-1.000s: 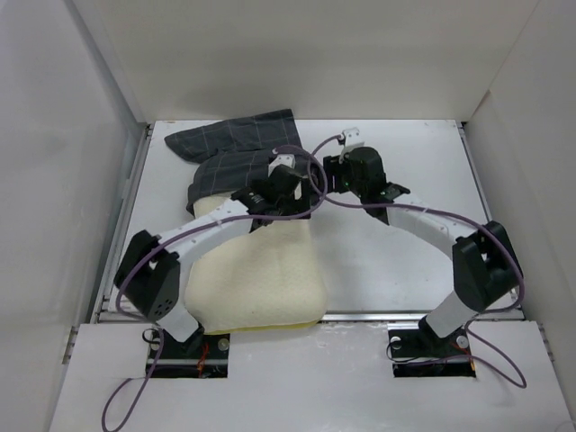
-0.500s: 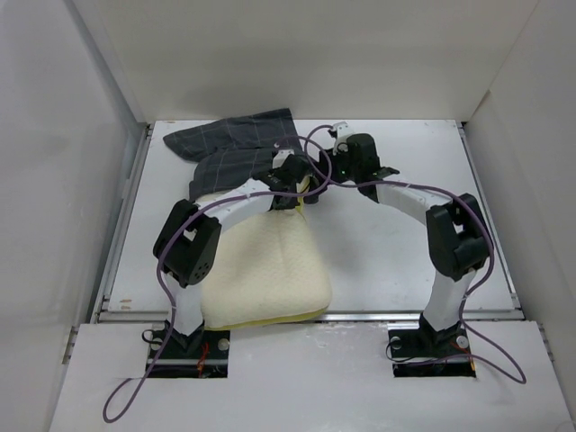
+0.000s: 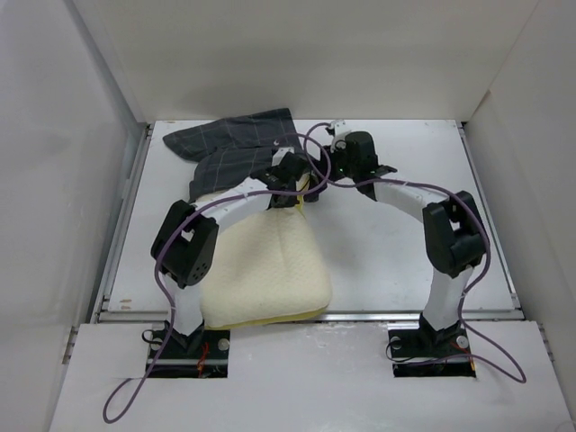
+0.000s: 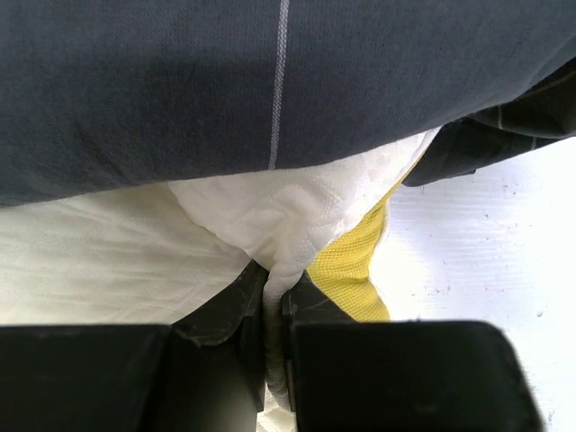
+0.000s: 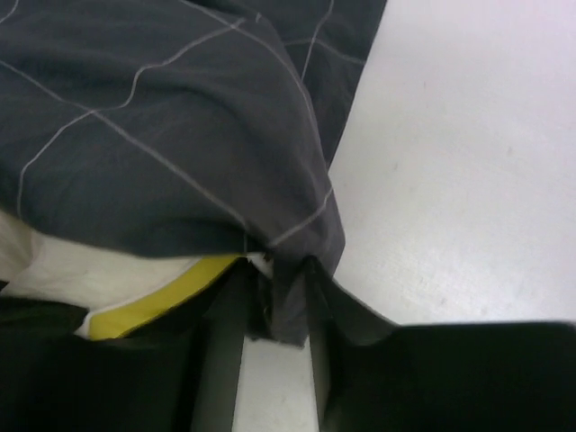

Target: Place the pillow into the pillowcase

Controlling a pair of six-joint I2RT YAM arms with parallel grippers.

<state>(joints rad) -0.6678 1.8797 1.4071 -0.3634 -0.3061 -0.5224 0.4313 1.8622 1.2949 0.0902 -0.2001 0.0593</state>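
Quilted soft pillow (image 4: pixel 135 252), matt woven cloth pillowcase (image 4: pixel 180 90).

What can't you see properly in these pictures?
- Top view: the pillow's far end, covered by the pillowcase and left arm.
- Right wrist view: whether the right gripper has pinched the pillowcase yet; bunched cloth fills the gap.
- Left wrist view: whether the pillow is inside the pillowcase or just under it; dark cloth covers that part.
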